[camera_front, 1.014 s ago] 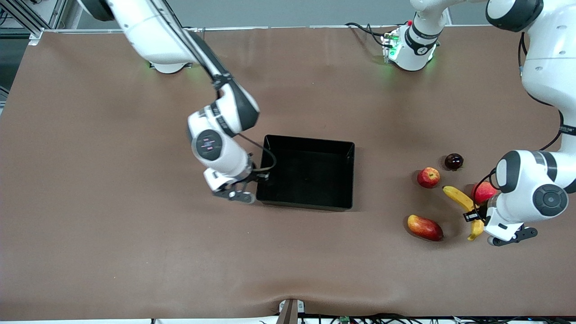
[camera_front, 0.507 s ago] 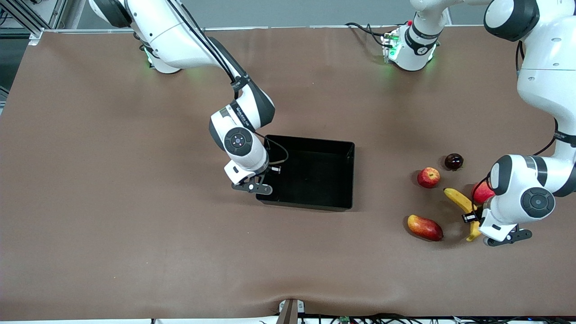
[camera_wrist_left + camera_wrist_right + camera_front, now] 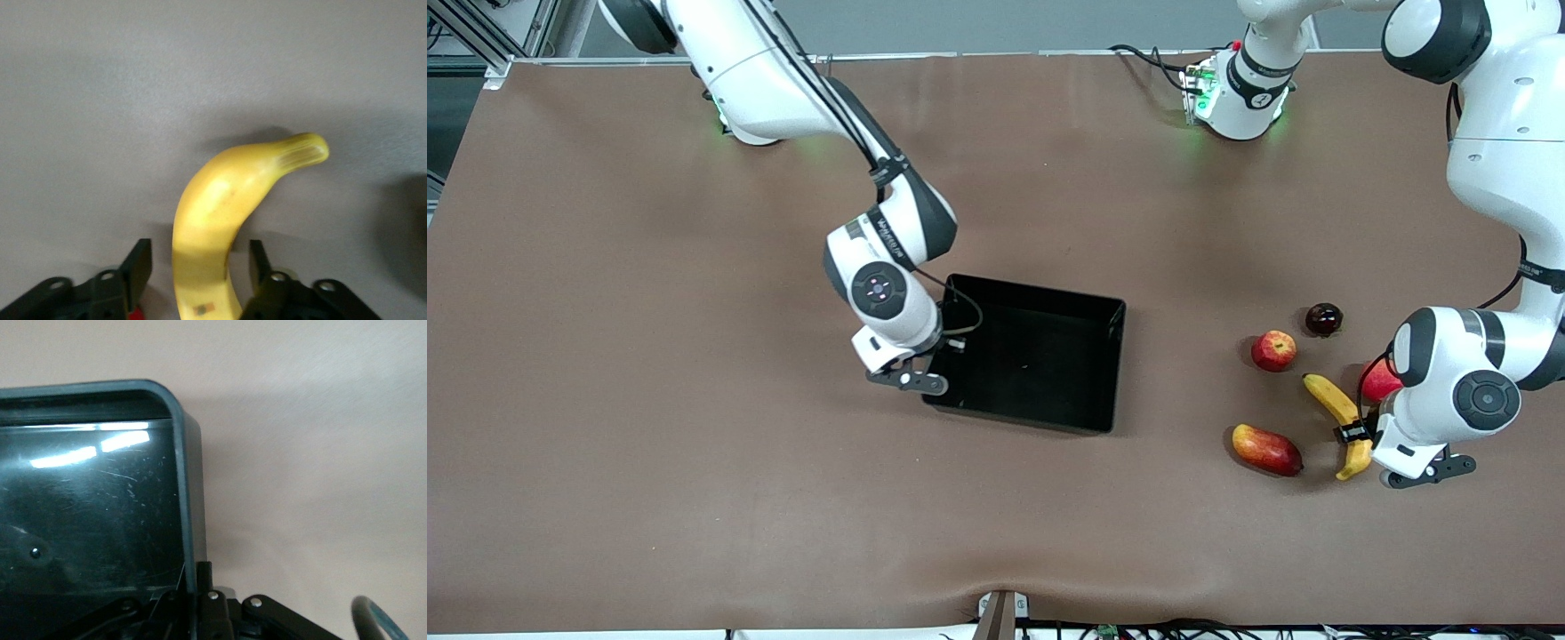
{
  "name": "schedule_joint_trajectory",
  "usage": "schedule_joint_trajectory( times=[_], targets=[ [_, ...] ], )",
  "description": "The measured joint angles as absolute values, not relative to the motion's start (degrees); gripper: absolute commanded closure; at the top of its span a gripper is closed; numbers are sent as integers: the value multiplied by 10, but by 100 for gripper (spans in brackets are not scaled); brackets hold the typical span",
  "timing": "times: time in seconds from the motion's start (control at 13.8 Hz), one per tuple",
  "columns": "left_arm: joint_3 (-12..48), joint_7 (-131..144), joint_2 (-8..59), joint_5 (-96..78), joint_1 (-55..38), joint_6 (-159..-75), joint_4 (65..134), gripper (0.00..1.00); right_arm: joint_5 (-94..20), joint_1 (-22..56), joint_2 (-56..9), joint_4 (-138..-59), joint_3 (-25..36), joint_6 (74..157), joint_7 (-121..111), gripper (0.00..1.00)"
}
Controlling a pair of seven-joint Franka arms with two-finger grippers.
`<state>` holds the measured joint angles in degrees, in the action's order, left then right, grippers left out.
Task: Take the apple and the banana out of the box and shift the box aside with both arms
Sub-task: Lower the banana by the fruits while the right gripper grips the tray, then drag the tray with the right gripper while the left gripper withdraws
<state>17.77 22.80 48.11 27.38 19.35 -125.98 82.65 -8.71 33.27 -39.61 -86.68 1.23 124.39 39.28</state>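
- The long curved yellow banana [image 3: 1343,420] is lying on the brown table covering [image 3: 649,356] toward the left arm's end of the table, its skin smooth and bright with a small sticker near the gripped part and a ribbed, greenish tip [image 3: 303,148] pointing away from the wrist camera.
- The left gripper [image 3: 1362,437] is sitting low at the banana, its two black fingers [image 3: 137,267] standing on either side of the fruit's body; I cannot tell whether they are pressing on it.
- The small round red apple with a yellowish dimple [image 3: 1273,350] is resting farther from the front camera than the banana, apart from it.
- An oblong red-yellow mango [image 3: 1266,449] is lying beside the banana toward the table's middle, a dark round fruit [image 3: 1323,318] is sitting just beside the apple, and a pinkish-red round fruit [image 3: 1378,380] is showing partly under the left arm.
- The shallow glossy black plastic tray [image 3: 1040,418] is sitting near the table's middle, slightly skewed, its floor scratched and throwing back ceiling lights.
- The right gripper [image 3: 932,363] is pinching the tray's low wall [image 3: 193,540] close to a rounded corner, fingers closed on the rim.
- The table covering is looking matte and plain, with cables running along its edges.
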Motion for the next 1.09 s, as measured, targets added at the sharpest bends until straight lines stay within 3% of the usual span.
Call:
schedule_joint_trajectory(
  times=[0.22, 0.43, 0.72, 1.09],
  targets=[
    [186, 229, 466, 274, 192, -1253, 815, 0, -87, 278, -348, -860, 14, 1169, 333, 100],
    [209, 229, 417, 274, 194, -1193, 809, 0, -87, 236, -300, -862, 14, 1137, 316, 100],
    [247, 229, 325, 245, 193, -1119, 808, 0, -84, 185, -280, -873, 16, 1127, 283, 100],
    [256, 202, 233, 176, 192, -1019, 805, 0, -79, 59, -261, -916, 18, 1127, 99, 100]
  ],
)
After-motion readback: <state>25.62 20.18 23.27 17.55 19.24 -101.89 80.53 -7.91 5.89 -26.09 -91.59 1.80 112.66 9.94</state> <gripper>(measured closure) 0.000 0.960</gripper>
